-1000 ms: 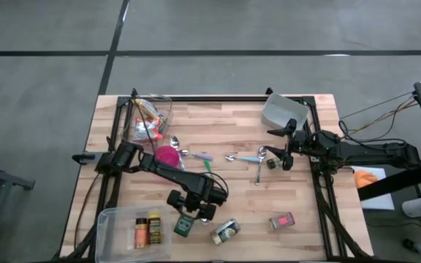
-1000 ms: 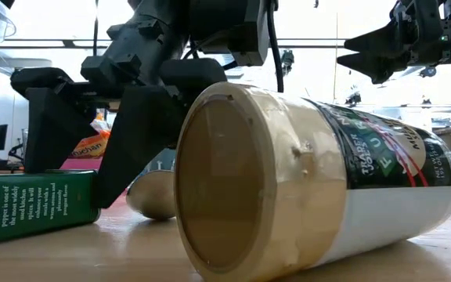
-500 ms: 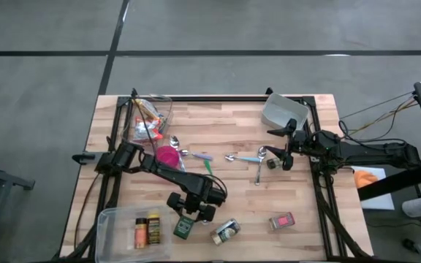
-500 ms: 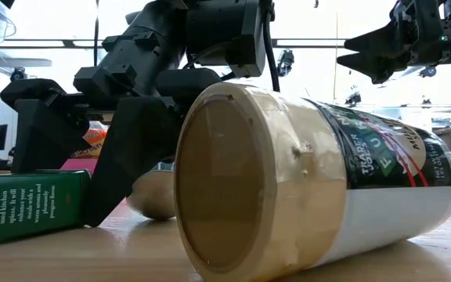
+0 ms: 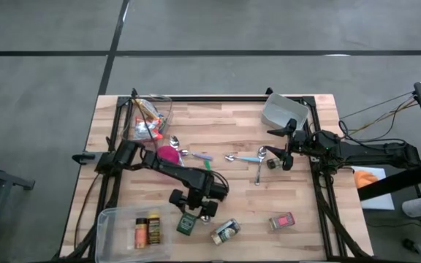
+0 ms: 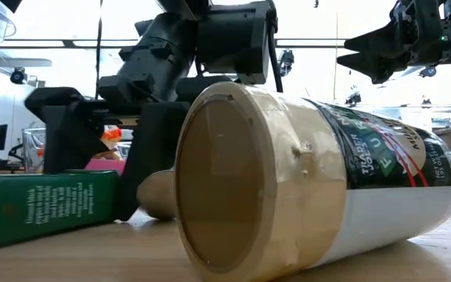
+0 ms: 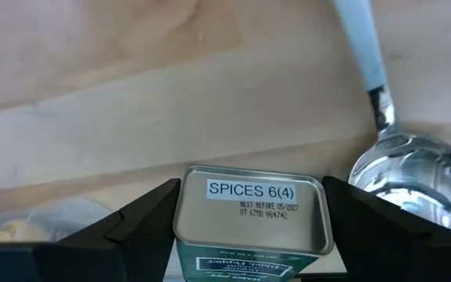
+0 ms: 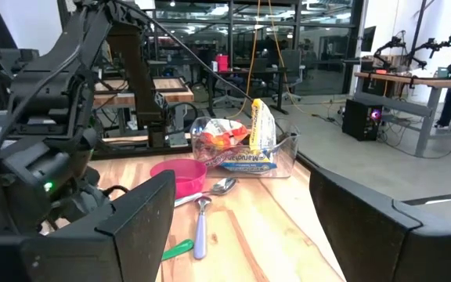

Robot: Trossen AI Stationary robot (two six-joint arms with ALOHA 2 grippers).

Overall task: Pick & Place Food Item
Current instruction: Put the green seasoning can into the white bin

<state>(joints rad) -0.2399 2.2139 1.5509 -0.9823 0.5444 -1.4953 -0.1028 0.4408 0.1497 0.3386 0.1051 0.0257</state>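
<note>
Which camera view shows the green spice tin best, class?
The left wrist view: the tin sits between the open left gripper fingers, label readable. The high view shows it small; the low view shows its side; the right wrist view misses it.

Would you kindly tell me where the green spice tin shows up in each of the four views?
High view: green spice tin near the front edge, under the left hand.
Low view: tin at far left, lying flat.
Left wrist view: tin between the open fingers.
Right wrist view: not visible.
Shared landmark: the left hand.
</note>
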